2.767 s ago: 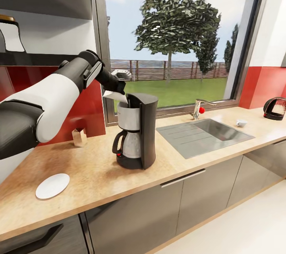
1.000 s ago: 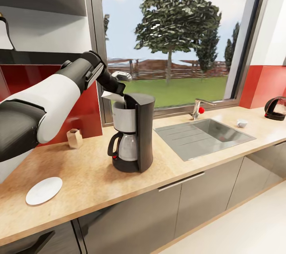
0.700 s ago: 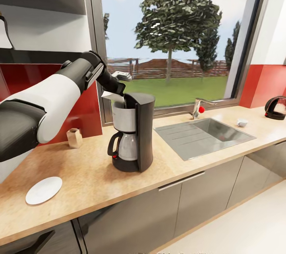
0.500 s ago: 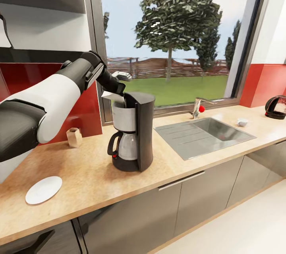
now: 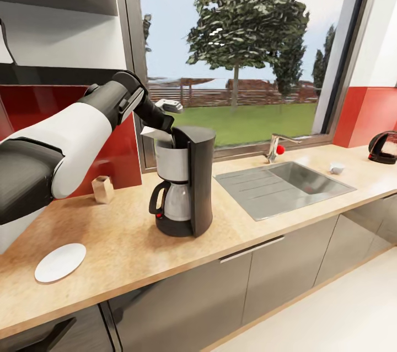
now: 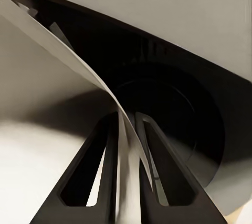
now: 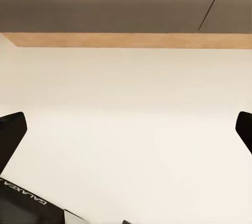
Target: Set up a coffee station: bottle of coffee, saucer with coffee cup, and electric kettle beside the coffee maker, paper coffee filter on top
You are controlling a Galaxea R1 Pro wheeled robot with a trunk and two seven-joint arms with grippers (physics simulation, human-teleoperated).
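Observation:
The black and steel coffee maker [image 5: 187, 181] stands on the wooden countertop [image 5: 127, 242]. My left gripper [image 5: 167, 127] is at its top rear, shut on a white paper coffee filter [image 5: 151, 133] that hangs over the open top. In the left wrist view the thin filter sheet [image 6: 79, 58] runs between both fingers [image 6: 102, 174] above the dark round basket [image 6: 173, 113]. The white saucer [image 5: 60, 262] lies at the counter's left front. A small white coffee cup [image 5: 336, 167] sits right of the sink. The dark electric kettle [image 5: 384, 148] stands at the far right. My right gripper [image 7: 128, 129] is open over pale floor.
A steel sink [image 5: 284, 185] with a tap [image 5: 274, 148] lies right of the coffee maker. A small tan container [image 5: 102, 189] stands against the red backsplash. Wall shelves [image 5: 55, 71] hang at upper left. Grey cabinet fronts [image 5: 237, 291] run below the counter.
The head view has drifted a little to the right since the earliest frame, then settled. My left arm and the filter keep the same place over the coffee maker.

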